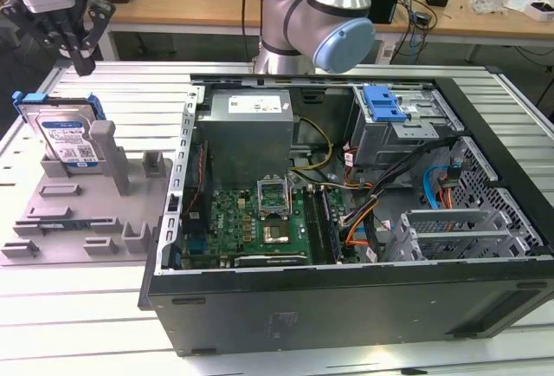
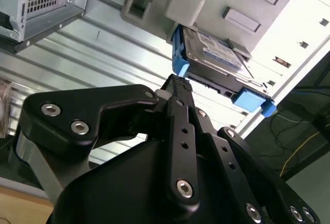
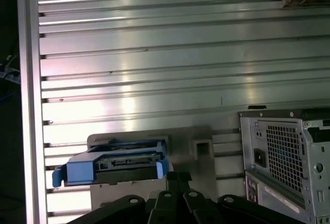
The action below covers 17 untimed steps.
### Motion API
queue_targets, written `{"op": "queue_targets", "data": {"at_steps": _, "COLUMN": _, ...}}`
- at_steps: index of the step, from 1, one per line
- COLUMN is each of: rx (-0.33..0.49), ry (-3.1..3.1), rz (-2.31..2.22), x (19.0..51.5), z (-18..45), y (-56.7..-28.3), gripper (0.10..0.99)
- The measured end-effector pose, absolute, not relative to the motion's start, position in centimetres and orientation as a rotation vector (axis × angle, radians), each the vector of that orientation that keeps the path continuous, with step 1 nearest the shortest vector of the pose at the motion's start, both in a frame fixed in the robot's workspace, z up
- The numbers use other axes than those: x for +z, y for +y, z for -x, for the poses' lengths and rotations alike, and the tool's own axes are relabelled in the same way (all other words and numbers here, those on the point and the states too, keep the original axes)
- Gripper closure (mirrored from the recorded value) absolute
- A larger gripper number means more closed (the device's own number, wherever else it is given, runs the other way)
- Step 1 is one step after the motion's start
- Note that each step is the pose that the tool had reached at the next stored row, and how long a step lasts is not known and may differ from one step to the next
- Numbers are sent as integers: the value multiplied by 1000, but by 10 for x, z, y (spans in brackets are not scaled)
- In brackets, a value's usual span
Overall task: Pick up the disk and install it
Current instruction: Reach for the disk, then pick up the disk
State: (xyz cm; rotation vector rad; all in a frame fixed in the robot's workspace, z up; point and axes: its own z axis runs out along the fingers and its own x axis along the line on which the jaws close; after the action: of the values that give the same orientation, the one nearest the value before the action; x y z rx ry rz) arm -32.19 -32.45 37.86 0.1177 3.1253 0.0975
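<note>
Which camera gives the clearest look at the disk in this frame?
The exterior view: the disk shows its labelled face and blue bracket, leaning in the grey holder. The second wrist view shows the disk obliquely; the first wrist view shows its connector edge.

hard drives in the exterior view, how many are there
1: the disk stands tilted in the grey holder at the exterior view's left, outside the open computer case. More could be hidden in its drive cage.
</note>
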Motion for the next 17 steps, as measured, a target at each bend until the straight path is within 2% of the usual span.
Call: {"op": "queue_targets", "data": {"at_steps": 17, "rx": 95, "ry": 3131, "rz": -108, "x": 378, "z": 324, "y": -324, "gripper": 980}}
